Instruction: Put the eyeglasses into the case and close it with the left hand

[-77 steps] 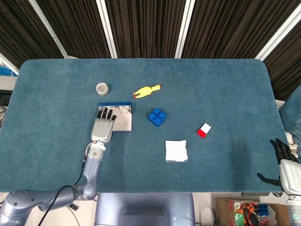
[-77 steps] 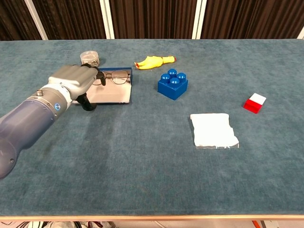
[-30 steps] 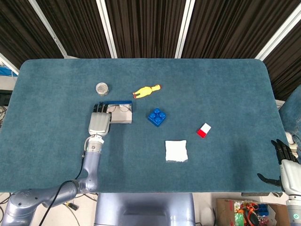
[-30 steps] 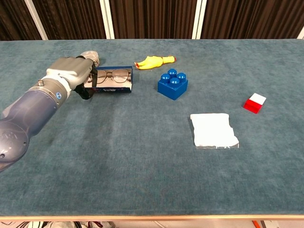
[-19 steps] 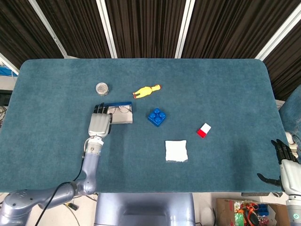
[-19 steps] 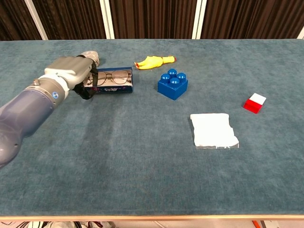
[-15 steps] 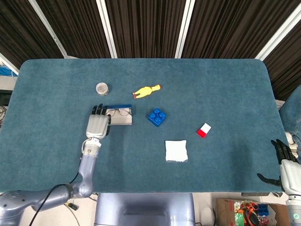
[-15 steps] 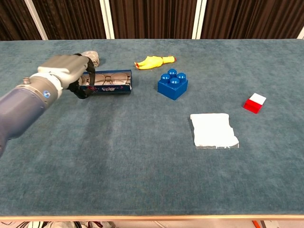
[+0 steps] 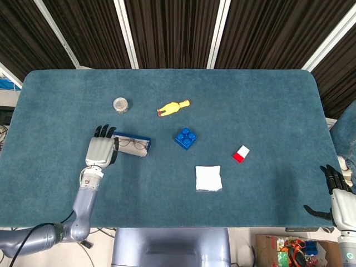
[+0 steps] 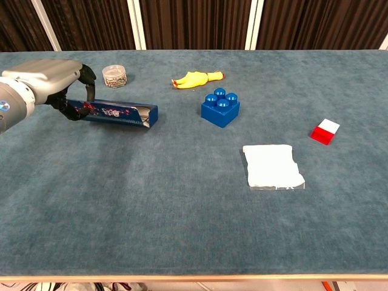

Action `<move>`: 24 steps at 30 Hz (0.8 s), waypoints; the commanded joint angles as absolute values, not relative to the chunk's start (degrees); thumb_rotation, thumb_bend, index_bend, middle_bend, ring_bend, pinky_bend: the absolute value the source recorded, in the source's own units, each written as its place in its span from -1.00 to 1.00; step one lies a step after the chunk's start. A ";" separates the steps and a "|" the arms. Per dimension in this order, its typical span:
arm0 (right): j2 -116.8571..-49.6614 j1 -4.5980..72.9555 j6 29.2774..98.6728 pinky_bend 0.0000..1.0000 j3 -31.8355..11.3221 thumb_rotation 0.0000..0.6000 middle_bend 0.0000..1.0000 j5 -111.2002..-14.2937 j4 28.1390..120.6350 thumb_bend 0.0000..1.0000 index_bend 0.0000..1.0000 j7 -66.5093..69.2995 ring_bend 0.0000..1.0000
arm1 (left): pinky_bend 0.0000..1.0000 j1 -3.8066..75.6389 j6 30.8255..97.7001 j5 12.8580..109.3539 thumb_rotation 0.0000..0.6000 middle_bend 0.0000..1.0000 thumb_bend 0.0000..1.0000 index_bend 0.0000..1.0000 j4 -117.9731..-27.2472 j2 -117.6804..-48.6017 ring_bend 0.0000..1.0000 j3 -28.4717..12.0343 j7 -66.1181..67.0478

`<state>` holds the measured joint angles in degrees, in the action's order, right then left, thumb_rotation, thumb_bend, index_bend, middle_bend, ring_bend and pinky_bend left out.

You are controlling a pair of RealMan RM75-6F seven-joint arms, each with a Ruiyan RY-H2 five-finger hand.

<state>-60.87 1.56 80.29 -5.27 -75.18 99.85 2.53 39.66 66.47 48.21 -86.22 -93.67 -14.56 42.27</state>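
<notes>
The blue eyeglass case (image 9: 132, 145) lies left of the table's middle, and the eyeglasses (image 9: 132, 143) show inside it in the head view. In the chest view the case (image 10: 118, 113) looks low and nearly closed, with only a pale slit of its inside showing at the right end. My left hand (image 9: 99, 149) is at the case's left end, where its fingers (image 10: 76, 110) curl around that end. My right hand (image 9: 334, 192) hangs beyond the table's right front edge, fingers apart and holding nothing.
A small clear jar (image 9: 120, 104) stands behind the case. A yellow rubber chicken (image 9: 173, 107), a blue block (image 9: 186, 138), a red and white block (image 9: 241, 154) and a folded white cloth (image 9: 208, 178) lie to the right.
My left hand has moved left, taking the case with it. The case's lid, lying open flat earlier, is now tilted up, with the glasses still uncovered. The right hand has not moved.
</notes>
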 commanded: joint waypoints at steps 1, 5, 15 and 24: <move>-60.88 1.56 80.31 -0.63 -5.28 1.00 -1.00 -75.16 99.84 -0.90 -1.00 2.51 -0.96 | -0.87 40.24 65.70 47.42 1.00 -0.73 -0.17 0.14 -86.16 -93.29 -0.96 -14.87 42.43; -60.86 1.53 80.32 -0.63 -5.28 1.00 -1.00 -75.11 99.86 -0.90 -1.00 2.47 -0.96 | -0.87 41.44 64.61 46.04 1.00 -0.73 -0.17 0.14 -85.07 -93.60 -0.96 -15.31 42.69; -60.81 1.56 80.12 -0.63 -5.33 1.00 -1.00 -74.85 99.93 -0.90 -1.00 2.64 -0.96 | -0.87 43.88 63.20 44.12 1.00 -0.73 -0.17 0.14 -81.29 -95.13 -0.96 -16.41 41.64; -60.87 1.58 80.13 -0.63 -5.34 1.00 -1.00 -74.82 99.94 -0.90 -1.00 2.46 -0.96 | -0.87 45.99 61.80 42.34 1.00 -0.73 -0.17 0.14 -77.00 -96.98 -0.96 -16.60 42.02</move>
<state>-60.87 1.58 80.13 -5.33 -74.82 99.94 2.47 45.75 62.00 42.55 -77.32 -96.73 -16.61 41.99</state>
